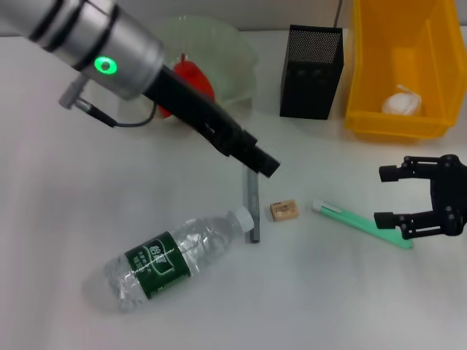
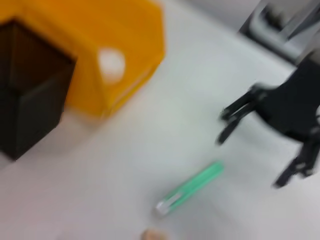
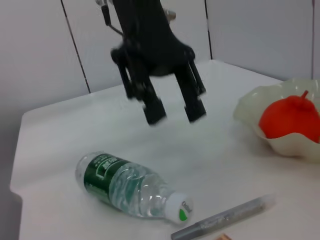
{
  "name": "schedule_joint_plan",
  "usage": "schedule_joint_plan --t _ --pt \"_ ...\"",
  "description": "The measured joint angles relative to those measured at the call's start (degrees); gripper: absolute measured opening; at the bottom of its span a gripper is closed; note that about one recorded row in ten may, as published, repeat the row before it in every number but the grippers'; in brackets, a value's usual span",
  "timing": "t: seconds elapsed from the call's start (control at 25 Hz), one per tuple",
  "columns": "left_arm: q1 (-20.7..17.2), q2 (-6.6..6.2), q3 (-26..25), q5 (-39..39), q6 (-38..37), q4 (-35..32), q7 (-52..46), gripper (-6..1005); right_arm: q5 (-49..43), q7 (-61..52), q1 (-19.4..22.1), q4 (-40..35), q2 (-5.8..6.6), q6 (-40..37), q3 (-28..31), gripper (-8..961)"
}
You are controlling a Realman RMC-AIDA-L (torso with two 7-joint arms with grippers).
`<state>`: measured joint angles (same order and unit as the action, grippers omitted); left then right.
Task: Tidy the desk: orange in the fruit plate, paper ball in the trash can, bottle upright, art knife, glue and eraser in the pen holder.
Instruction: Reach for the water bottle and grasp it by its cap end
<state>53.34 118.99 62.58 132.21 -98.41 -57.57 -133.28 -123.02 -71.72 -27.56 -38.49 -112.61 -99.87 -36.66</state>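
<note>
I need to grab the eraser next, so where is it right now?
In the head view the eraser lies flat on the desk near the middle, between the art knife on its left and the glue on its right, touching neither.

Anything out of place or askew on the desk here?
The bottle lies on its side, cap toward the art knife. The knife, eraser and glue lie loose on the desk, outside the pen holder.

orange in fruit plate | bottle lying flat | art knife, eraser, glue on desk
</note>
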Motion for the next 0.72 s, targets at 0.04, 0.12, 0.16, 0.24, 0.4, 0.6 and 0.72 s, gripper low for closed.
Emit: schedule_joint_plan --t 0.04,0.12,0.16,0.24,0.4,0.6,0.72 --pt "0.3 0.09 2.1 0.9 1.3 0.2 -1.6 643 0.0 0.0 0.0 0.0 0.0 0.0 0.0 839" --pt "0.3 0.12 4.6 1.4 2.9 0.4 -3.0 643 0.0 -0.1 0.0 0.0 0.01 0.3 0.0 839" --pt "0.2 0.12 7.6 1.9 4.7 0.8 -4.3 644 0.0 -0.1 -0.1 0.0 0.01 0.4 0.0 839" --pt "0.3 0.13 10.9 2.7 6.6 2.3 -5.5 644 0.0 -0.4 -0.2 0.0 0.07 0.6 0.0 839" --pt "0.6 0.21 15.8 3.1 8.9 4.4 -7.2 644 0.1 -1.5 -0.4 -0.2 0.45 0.9 0.1 839" --pt "0.1 0.21 21.7 3.1 12.7 6.7 -8.6 643 0.1 -1.9 -0.5 -0.3 0.56 1.0 0.2 839" --pt "0.0 0.2 23.0 2.9 14.1 7.8 -8.4 644 0.1 -2.2 -0.5 -0.4 0.61 1.0 0.3 839"
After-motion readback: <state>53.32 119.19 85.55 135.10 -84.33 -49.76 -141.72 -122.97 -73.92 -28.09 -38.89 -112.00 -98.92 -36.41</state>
